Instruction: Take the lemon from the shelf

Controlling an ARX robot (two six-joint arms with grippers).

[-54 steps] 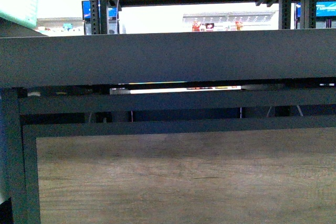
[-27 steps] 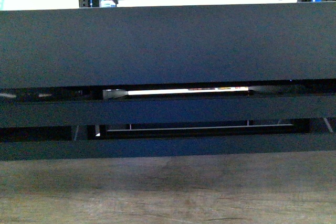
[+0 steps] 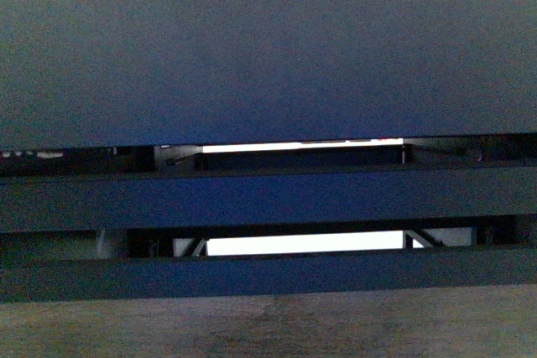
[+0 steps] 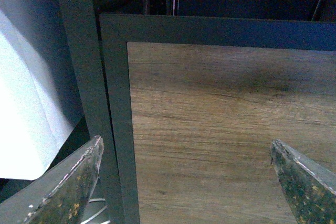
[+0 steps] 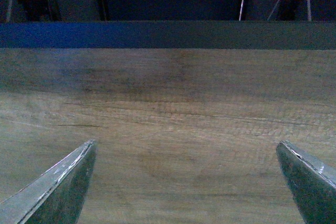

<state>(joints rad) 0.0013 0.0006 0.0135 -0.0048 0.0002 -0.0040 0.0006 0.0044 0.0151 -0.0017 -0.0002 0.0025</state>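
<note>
The lemon is out of view in every frame. The shelf fills the front view: the dark front wall of a tray (image 3: 268, 48) across the top, black crossbars (image 3: 268, 199) below it, and a strip of the wood-grain panel (image 3: 268, 329) at the bottom. My left gripper (image 4: 186, 148) is open and empty, facing the wood-grain panel (image 4: 226, 129) beside the black corner post (image 4: 84, 77). My right gripper (image 5: 186, 148) is open and empty, facing the middle of the wood-grain panel (image 5: 173, 119) below a black bar (image 5: 168, 34).
Bright gaps (image 3: 302, 243) show between the crossbars. A white sheet or wall (image 4: 26, 124) lies beside the shelf's corner post in the left wrist view.
The front view has closed in on the shelf: the tray's front wall has grown to fill the upper half, the store background above it has gone, and the wood panel has sunk to the bottom edge.
</note>
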